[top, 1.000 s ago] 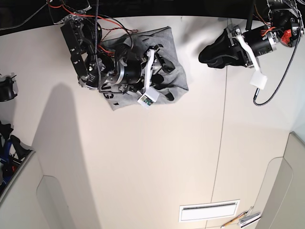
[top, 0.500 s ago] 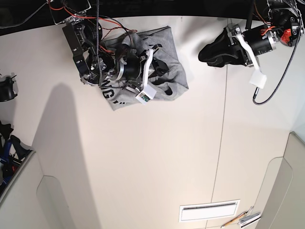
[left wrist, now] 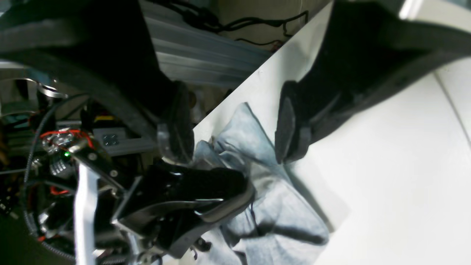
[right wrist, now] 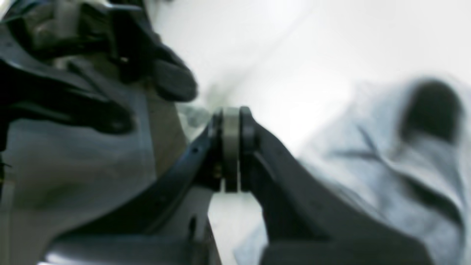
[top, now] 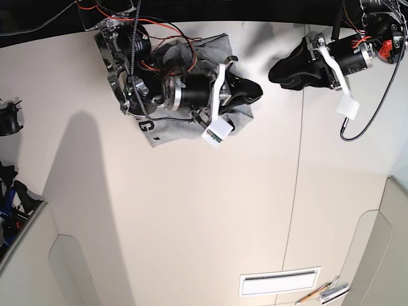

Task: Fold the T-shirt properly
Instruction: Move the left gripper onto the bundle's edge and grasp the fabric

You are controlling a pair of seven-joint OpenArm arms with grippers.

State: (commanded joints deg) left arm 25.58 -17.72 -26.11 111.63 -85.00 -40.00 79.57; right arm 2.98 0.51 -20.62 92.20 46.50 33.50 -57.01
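Note:
The heather-grey T-shirt [top: 191, 124] lies crumpled near the back edge of the white table, with black lettering showing at its front-left corner. My right arm lies across it. My right gripper [top: 254, 90] pokes past the shirt's right edge, its jaws together as one dark shape; no cloth shows at its tip. In the left wrist view, that gripper [left wrist: 228, 198] sits over the rumpled shirt [left wrist: 272, 198]. My left gripper [top: 275, 70] hovers open just right of the shirt, and its fingers [left wrist: 290, 125] stand wide apart. The right wrist view is blurred, with grey cloth [right wrist: 404, 176] at the right.
The table's back edge runs close behind the shirt, with a metal frame and cables [left wrist: 228, 22] beyond it. A seam [top: 296, 191] crosses the table. A slotted vent [top: 278, 281] lies at the front right. Dark gear [top: 9, 118] sits at the left edge.
My right gripper has swung to the right, from the middle of the shirt to beyond its right edge, and its fingers have come together. The left arm has hardly moved.

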